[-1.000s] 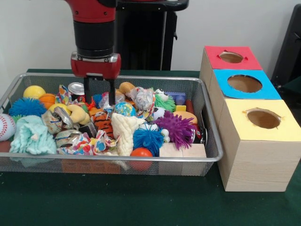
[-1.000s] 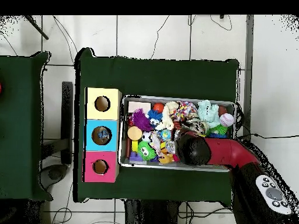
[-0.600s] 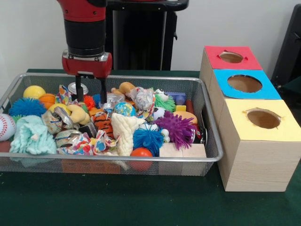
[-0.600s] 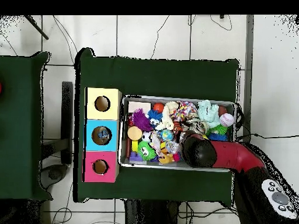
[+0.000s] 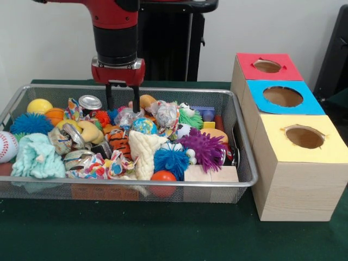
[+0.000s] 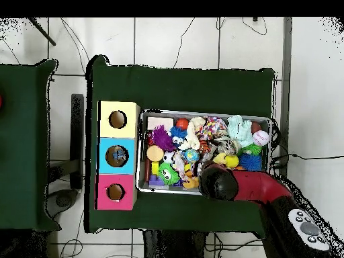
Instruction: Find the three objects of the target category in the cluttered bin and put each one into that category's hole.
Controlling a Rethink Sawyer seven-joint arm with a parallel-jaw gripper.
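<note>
A wire mesh bin point(image 5: 136, 184) holds a heap of toys: a silver can point(image 5: 89, 102), a yellow ball point(image 5: 39, 105), a blue spiky ball point(image 5: 30, 124), a tiger-striped toy point(image 5: 120, 142), a cream rope knot point(image 5: 142, 151), a purple spiky ball point(image 5: 205, 147) and an orange ball point(image 5: 163, 176). My gripper point(image 5: 120, 102) hangs open over the bin's far side, just above crumpled plastic point(image 5: 128, 115), with nothing between its fingers. In the overhead view the arm's head point(image 6: 217, 181) hides the gripper.
Beside the bin stand three wooden boxes with round holes: red point(image 5: 268, 66), blue point(image 5: 283, 97) and yellow point(image 5: 304, 137). In the overhead view they lie left of the bin point(image 6: 205, 112). A baseball point(image 5: 6, 145) and a mint cloth point(image 5: 38, 155) fill the bin's left end.
The gripper swung left over the can, then came back right and rose a little toward the bin's far rim. It stayed open and empty. The toys have not shifted.
</note>
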